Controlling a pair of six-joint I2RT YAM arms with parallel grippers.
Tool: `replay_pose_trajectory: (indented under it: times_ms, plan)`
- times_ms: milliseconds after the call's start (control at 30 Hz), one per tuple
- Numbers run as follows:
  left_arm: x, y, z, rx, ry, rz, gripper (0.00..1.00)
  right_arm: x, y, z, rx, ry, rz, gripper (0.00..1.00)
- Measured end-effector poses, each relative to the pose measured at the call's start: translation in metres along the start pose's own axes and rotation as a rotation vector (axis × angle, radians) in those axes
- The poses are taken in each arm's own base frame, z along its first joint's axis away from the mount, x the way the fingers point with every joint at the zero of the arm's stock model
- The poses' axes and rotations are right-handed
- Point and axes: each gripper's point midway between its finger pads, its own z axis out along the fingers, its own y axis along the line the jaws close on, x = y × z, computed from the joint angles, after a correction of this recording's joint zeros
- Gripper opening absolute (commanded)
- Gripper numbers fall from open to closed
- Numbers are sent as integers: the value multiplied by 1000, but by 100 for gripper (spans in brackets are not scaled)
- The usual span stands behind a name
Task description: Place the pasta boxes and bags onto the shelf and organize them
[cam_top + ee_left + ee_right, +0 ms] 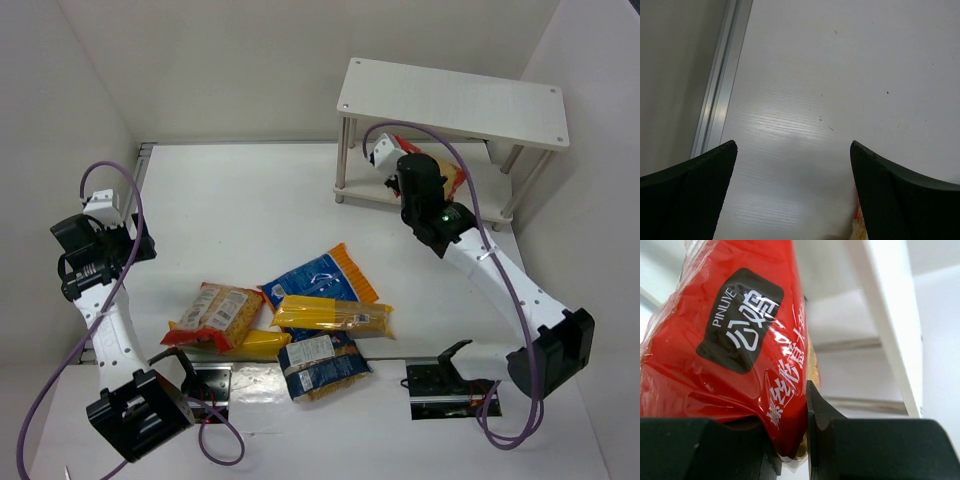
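Five packets [290, 325] heaped mid-table | right gripper [790, 440] pinches red bag [740, 340] by its edge, under shelf [455, 100] top | left gripper [792, 190] wide open, empty | risk: bag flops, snags leg [890, 325]

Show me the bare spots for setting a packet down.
Shelf top board is bare. The table is open between left arm and shelf legs. Crowded: the packet pile at the near edge, and the lower board, where the right gripper holds a red bag.
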Motion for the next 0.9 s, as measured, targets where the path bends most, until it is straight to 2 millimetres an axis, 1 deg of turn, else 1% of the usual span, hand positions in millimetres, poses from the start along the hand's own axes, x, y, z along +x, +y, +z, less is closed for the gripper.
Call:
replay_pose_trajectory:
  times_ms: [67,133,200,300,400,500,667,767,900]
  plan:
    - [0,1,0,-1,1,-2,99,-15,-5,-8,-36,-56,46,0]
    - [0,2,0,-4,0,-6,99,-25,-8,-17,-63,-96,82,0]
    - [1,4,0,-6,1,-9,99,-31,-10,-23,-78,-121,99,0]
    - [2,3,2,4,5,-12,99,-36,-12,-27,-97,-132,96,0]
    - [4,3,3,10,10,-17,99,-45,-19,-31,-121,-139,107,0]
    - [4,3,2,11,7,-18,99,-64,-33,-39,-148,-183,153,0]
    - [4,5,2,9,7,-21,99,-100,-69,-55,-141,-293,253,0]
    - [4,4,2,12,6,-21,99,-111,-83,-62,-129,-332,295,0]
    - [4,3,2,19,5,-21,99,-116,-91,-64,-119,-342,311,0]
